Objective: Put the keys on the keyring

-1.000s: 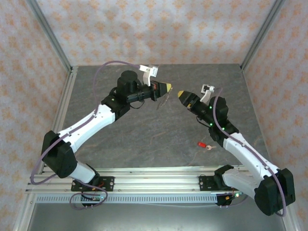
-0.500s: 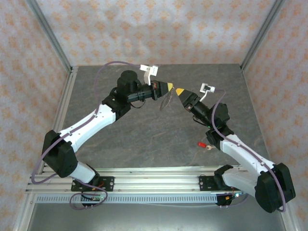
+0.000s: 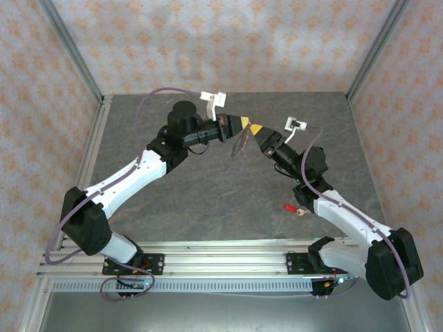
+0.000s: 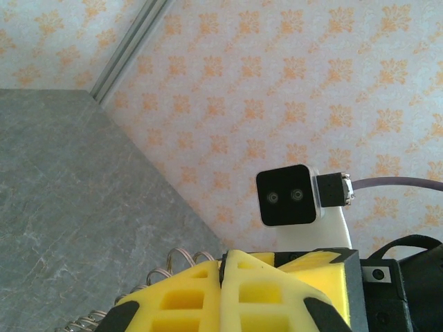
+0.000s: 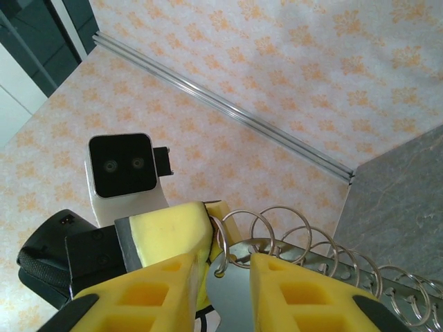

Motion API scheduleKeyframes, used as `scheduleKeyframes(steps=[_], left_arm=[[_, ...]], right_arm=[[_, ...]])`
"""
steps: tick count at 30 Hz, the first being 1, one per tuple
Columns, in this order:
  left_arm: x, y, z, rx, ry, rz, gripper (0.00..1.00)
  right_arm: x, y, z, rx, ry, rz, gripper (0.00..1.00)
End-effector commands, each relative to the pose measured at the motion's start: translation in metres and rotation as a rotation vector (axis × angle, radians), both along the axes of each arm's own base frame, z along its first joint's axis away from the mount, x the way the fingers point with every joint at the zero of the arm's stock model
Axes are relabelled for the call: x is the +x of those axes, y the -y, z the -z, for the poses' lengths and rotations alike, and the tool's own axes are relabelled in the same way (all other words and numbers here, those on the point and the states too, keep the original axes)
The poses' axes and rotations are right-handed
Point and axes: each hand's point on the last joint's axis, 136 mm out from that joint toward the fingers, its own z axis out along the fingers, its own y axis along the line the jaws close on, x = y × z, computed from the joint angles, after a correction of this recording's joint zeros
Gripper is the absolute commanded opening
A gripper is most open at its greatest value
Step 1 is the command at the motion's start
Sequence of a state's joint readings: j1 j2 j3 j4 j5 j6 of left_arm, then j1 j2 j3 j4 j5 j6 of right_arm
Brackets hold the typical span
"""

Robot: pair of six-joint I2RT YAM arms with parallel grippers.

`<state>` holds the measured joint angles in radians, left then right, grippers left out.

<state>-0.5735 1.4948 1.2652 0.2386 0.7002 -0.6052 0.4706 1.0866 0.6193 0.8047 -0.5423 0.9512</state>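
My left gripper [image 3: 242, 124] is raised over the middle of the table, shut on the keyring [image 3: 239, 144], a silvery strip with several wire rings that hangs below it. In the left wrist view the yellow fingers [image 4: 223, 273] are pressed together and rings [image 4: 181, 259] peek out on the left. My right gripper [image 3: 257, 129] faces it tip to tip. Its jaws [image 5: 223, 260] stand apart around a flat silvery tag [image 5: 232, 301] of the keyring [image 5: 304, 238], beside the left gripper's fingers [image 5: 169, 228]. The red-headed key [image 3: 289, 206] lies on the table near the right arm.
The dark grey tabletop [image 3: 208, 200] is fenced by patterned walls and metal frame posts [image 3: 69, 52]. Rails run along the near edge [image 3: 221, 252]. The right arm's wrist end is by the key.
The right gripper has moved up and left until it meets the left gripper at the keyring, and its jaws have narrowed. The left gripper has barely shifted and stays shut. The key has not moved.
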Motion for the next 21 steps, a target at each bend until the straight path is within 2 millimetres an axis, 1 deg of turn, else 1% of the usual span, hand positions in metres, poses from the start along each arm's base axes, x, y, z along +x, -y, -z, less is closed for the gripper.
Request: scheduleKeyframes(steps=[1,4,6,13,21], left_arm=[[-0.0049,0.0013,-0.0137,-0.04,0.044,0.027,0.0],[-0.0046,0.0016,-0.0128,-0.039,0.043,0.026,0.0],[-0.0049,0.0024,-0.0129,-0.04,0.042,0.028,0.0],[-0.0047,0.0028,-0.0123,-0.038,0.042,0.027,0.0],[-0.0067,0.0067,-0.0131,-0.04,0.043,0.039,0.0]], right_arm=[[-0.0074,0.0021,-0.0351,0.055,0.092,-0.003,0.27],[-0.0084,0.0016,-0.0385,0.059,0.099,-0.007,0.32],[-0.0089,0.0011,-0.0401,0.061,0.102,-0.01,0.34],[-0.0114,0.0003,-0.0451,0.069,0.114,-0.018,0.34],[-0.0103,-0.0019,-0.0431,0.067,0.108,-0.023,0.34]])
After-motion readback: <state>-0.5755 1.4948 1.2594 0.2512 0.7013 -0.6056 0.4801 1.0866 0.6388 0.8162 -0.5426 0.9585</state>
